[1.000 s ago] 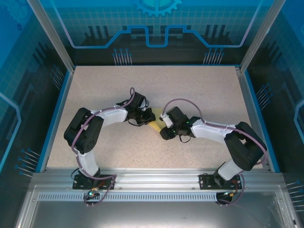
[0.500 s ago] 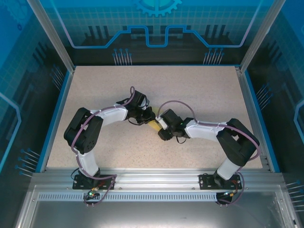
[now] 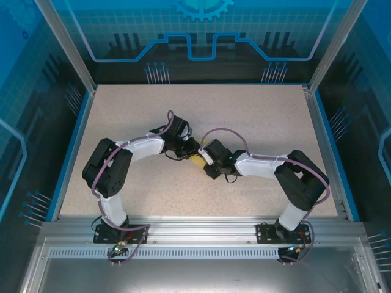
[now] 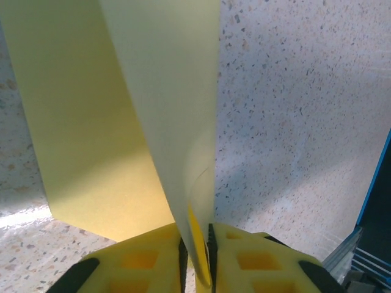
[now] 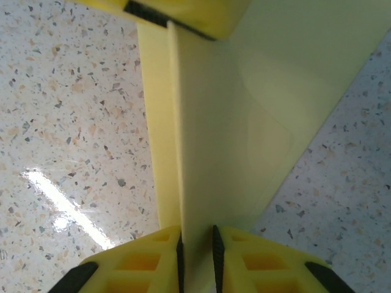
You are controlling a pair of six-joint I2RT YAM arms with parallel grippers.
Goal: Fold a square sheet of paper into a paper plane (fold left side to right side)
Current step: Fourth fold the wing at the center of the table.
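**kev:** so the square sheet of paper (image 3: pixel 197 161) is mid-table, tucked between the two arms and part folded. One panel lies flat on the table (image 3: pixel 256 116) and the other stands up on edge. Where's the weak spot?

**mo:** the standing panel, imo, since it runs through both sets of pads. The right gripper (image 5: pixel 197 247) is still closing on it, with the sheet filling the slot between the fingers. The left gripper (image 4: pixel 197 259) has paper in its slot too, but I honestly can't tell if it's biting or has let go

**kev:** and if both are biting?

**mo:** then any pull apart or twist could tear paper this thin, or put in a crease nobody wanted. There's a soft curved dent in the panel near the right pads, and that could get pressed into a wrinkle. If the left one is loose instead, the panel could flop or slide. Then the edges wouldn't line up left over right and the fold would go crooked

**kev:** the heads look really close from the top too

**mo:** yeah, fingers bumping is my other worry, one nudge could drag the whole sheet across the table
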